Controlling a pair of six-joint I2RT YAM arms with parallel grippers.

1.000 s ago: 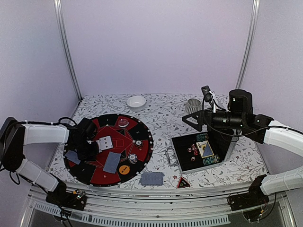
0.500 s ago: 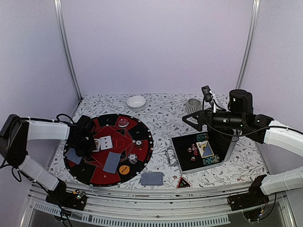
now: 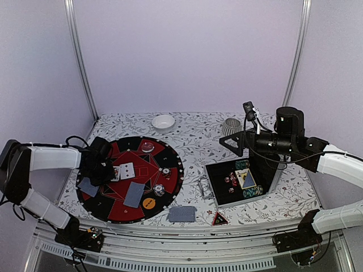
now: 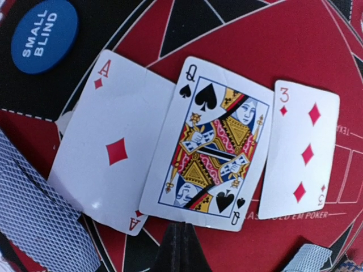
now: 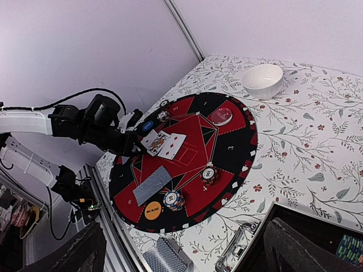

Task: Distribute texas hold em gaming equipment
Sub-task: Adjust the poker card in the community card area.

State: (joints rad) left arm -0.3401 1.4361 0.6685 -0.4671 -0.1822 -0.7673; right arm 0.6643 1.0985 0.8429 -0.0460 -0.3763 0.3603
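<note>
Three face-up cards lie fanned on the round red-and-black poker mat [image 3: 170,153]: an ace of diamonds [image 4: 116,150], a queen of spades [image 4: 212,144] and a three of diamonds [image 4: 300,153]. My left gripper [image 4: 180,238] is shut and empty, its tip just short of the queen's near edge. Around the cards the mat holds a blue small-blind disc [image 4: 44,35], an orange disc [image 3: 149,203], four chip stacks [image 3: 159,189] and face-down cards [image 3: 134,194]. More face-down cards [image 3: 182,213] and a red triangular marker [image 3: 220,219] lie off the mat. My right gripper [image 5: 187,260] hangs open above the black case [image 3: 218,190].
A white bowl [image 3: 163,122] and a ribbed grey cup [image 3: 231,127] stand at the back of the floral tablecloth. The open black case holds chips and a card. A metal clasp [image 3: 205,187] lies between the mat and the case.
My left gripper has drawn back slightly to the left, away from the face-up cards. The right arm has hardly moved.
</note>
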